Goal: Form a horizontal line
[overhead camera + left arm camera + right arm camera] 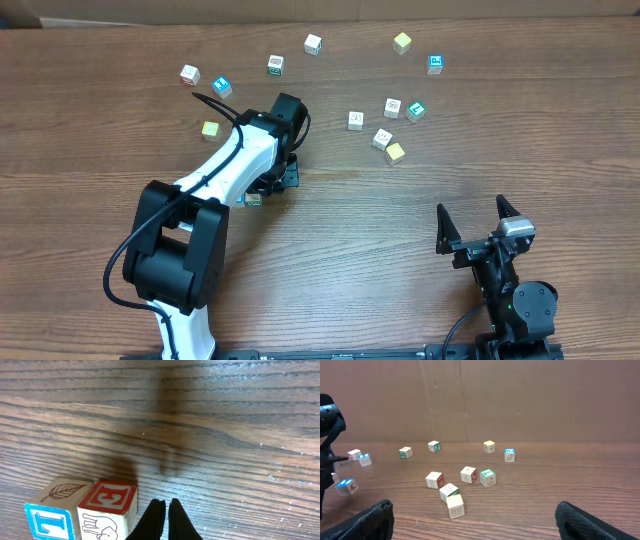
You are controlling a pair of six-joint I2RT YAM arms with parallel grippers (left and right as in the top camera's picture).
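Observation:
Two cubes stand side by side and touching in the left wrist view: a blue-faced cube [52, 510] with a leaf on top and a red-topped cube [107, 507] with a hand on its side. My left gripper [165, 516] is shut and empty, its fingertips just right of the red-topped cube. From overhead this pair [252, 200] peeks out beside the left gripper [264, 188], and the arm hides the rest of any horizontal line. My right gripper [478, 222] stands open near the front edge, holding nothing [472, 510].
Loose cubes are scattered across the far half of the table: a yellow cube [210, 130] left of the arm, a cluster [388, 128] at the middle right, and others along the back [313, 43]. A pale yellow cube [455, 506] lies nearest the right gripper.

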